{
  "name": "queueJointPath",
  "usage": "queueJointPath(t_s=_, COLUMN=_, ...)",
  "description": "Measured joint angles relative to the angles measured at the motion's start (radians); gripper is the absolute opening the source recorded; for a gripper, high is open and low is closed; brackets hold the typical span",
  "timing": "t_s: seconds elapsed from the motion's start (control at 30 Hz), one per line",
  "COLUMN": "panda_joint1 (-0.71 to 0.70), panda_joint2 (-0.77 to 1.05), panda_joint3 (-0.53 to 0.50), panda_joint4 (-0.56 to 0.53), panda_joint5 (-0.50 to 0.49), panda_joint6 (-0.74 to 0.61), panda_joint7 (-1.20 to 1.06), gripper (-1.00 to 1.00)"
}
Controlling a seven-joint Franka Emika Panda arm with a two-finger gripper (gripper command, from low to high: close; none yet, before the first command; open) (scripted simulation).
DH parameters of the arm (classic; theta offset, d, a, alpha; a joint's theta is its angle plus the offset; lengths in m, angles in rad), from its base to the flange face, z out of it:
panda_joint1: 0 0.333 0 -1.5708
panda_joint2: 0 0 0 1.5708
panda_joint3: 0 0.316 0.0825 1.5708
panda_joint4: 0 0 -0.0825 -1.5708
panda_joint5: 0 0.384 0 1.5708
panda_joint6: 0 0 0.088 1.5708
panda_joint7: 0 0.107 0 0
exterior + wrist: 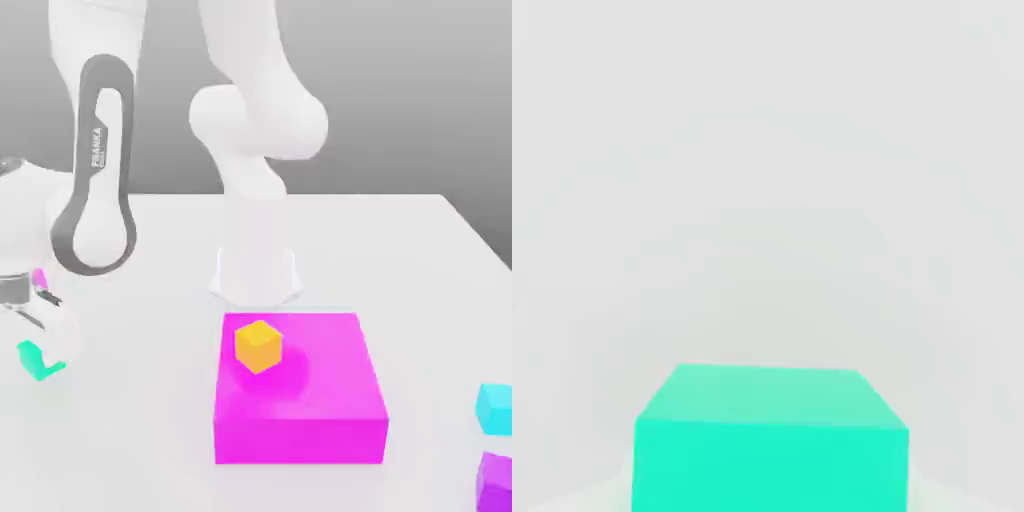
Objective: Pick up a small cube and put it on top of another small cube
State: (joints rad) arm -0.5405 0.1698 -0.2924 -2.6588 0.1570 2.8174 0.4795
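Where the white table point(400, 240) meets the exterior view's left edge, the gripper point(40, 345) is seen lowered close to the surface, and the mint-green cube point(38, 360) is clamped between its closed fingers. Whether the cube rests on the table or is lifted just clear of it cannot be made out from this angle. From the hand view, the same mint-green cube point(770, 440) is seen close up against plain white table. Near the middle of the table a flat magenta block point(300, 400) is placed, and an orange cube point(259, 346) sits on its top towards the far left corner. At the exterior view's right edge, a cyan cube point(496, 408) and a purple cube point(496, 482) are found, well apart from the gripper.
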Motion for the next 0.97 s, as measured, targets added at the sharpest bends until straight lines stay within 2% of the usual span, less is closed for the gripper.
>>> queueJointPath(t_s=0.13, panda_joint1=0.108, panda_joint2=-0.152, panda_joint3=0.038, panda_joint4=-0.053, panda_joint5=-0.103, panda_joint6=-0.089, panda_joint7=0.207, gripper=-1.00)
queueJointPath(t_s=0.27, panda_joint1=0.185, panda_joint2=-0.299, panda_joint3=0.125, panda_joint4=-0.107, panda_joint5=-0.146, panda_joint6=-0.179, panda_joint7=0.391, gripper=-1.00)
queueJointPath(t_s=0.43, panda_joint1=0.271, panda_joint2=-0.478, panda_joint3=0.261, panda_joint4=-0.174, panda_joint5=-0.128, panda_joint6=-0.290, panda_joint7=0.572, gripper=-1.00)
queueJointPath(t_s=0.63, panda_joint1=0.400, panda_joint2=-0.695, panda_joint3=0.416, panda_joint4=-0.255, panda_joint5=-0.054, panda_joint6=-0.426, panda_joint7=0.752, gripper=-1.00)
queueJointPath(t_s=0.7, panda_joint1=0.415, panda_joint2=-0.679, panda_joint3=0.439, panda_joint4=-0.275, panda_joint5=-0.042, panda_joint6=-0.391, panda_joint7=0.774, gripper=-1.00)
queueJointPath(t_s=0.83, panda_joint1=0.409, panda_joint2=-0.555, panda_joint3=0.466, panda_joint4=-0.307, panda_joint5=-0.033, panda_joint6=-0.234, panda_joint7=0.780, gripper=-1.00)
queueJointPath(t_s=0.87, panda_joint1=0.407, panda_joint2=-0.525, panda_joint3=0.469, panda_joint4=-0.314, panda_joint5=-0.033, panda_joint6=-0.197, panda_joint7=0.781, gripper=1.00)
queueJointPath(t_s=0.97, panda_joint1=0.407, panda_joint2=-0.525, panda_joint3=0.469, panda_joint4=-0.314, panda_joint5=-0.033, panda_joint6=-0.197, panda_joint7=0.781, gripper=1.00)
